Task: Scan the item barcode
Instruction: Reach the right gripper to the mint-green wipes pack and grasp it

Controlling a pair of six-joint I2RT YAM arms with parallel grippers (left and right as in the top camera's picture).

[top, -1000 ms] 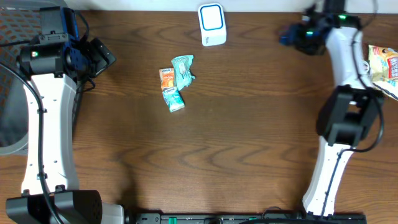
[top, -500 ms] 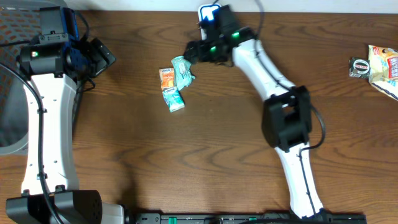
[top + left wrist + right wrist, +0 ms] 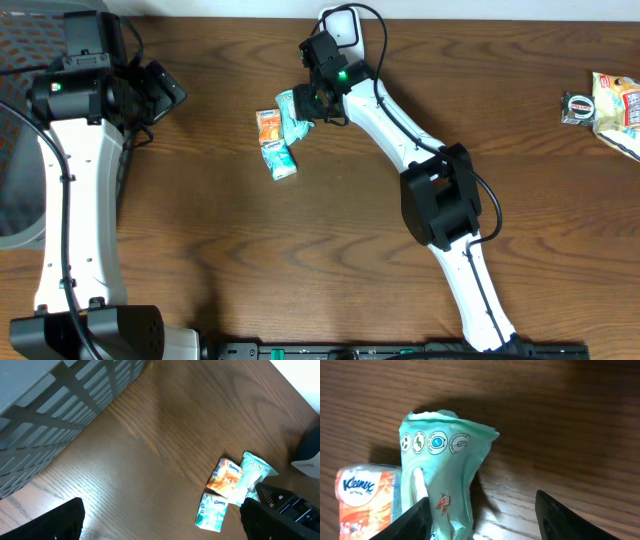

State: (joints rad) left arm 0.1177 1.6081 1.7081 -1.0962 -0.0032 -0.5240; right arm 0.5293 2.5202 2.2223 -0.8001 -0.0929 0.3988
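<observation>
My right gripper (image 3: 481, 506) hangs with jaws apart over the green packet (image 3: 440, 465). It looks soft, light and crinkly. I'd grip its narrow waist, clear of the orange packet (image 3: 365, 495).

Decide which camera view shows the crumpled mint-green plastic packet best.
Right wrist: the crumpled mint-green plastic packet shows large, left of centre, printed symbols clear. Overhead shows it small, at the right gripper. Left wrist shows it distant, low right.
</observation>
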